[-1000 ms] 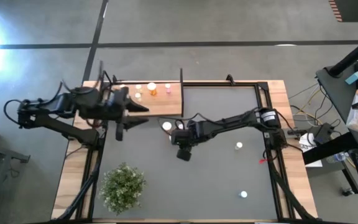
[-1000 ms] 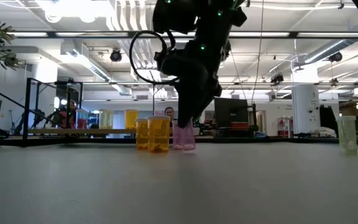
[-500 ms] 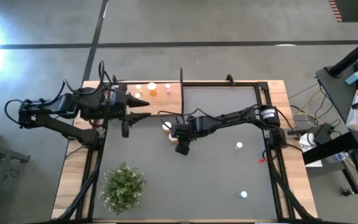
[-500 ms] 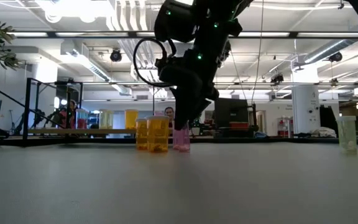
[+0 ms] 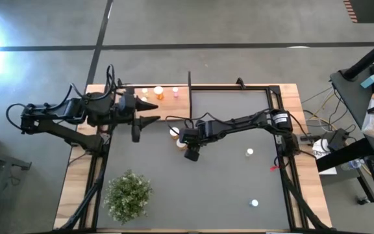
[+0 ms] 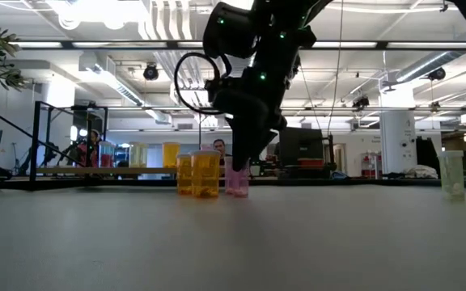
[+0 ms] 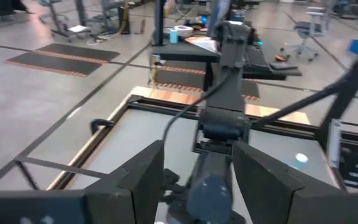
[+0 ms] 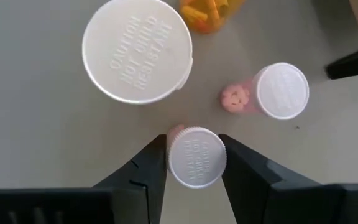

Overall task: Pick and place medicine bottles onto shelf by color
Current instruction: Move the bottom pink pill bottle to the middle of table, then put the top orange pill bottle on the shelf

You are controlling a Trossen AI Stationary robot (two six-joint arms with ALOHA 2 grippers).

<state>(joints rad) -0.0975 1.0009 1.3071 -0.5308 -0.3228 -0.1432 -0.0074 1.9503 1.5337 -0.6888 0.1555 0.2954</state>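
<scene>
My right gripper is left of the table's middle, shut on a small pink medicine bottle with a white cap. The bottle stands beside a large white-capped orange bottle and another small pink one. Orange bottles stand on their bases just left of it in the low view. My left gripper hovers open over the light-wood shelf, holding nothing. Three bottles stand along the shelf's far edge. My right gripper pinches the pink bottle's white cap between its two fingers, one on each side of the cap's rim. The fingers slant down on it from above and from the table's right. The bottle is upright, its base on the tabletop.
Two white-capped bottles stand alone on the table's right half. A green bushy plant sits at the near left. Thin black rods rise at the shelf's edges. A pale bottle shows at the right in the low view.
My right gripper has gone a little toward the table's far side with the pink bottle, which stands beside the orange bottles, still upright. My left gripper has turned somewhat over the shelf, its fingers swinging slightly toward the far edge.
</scene>
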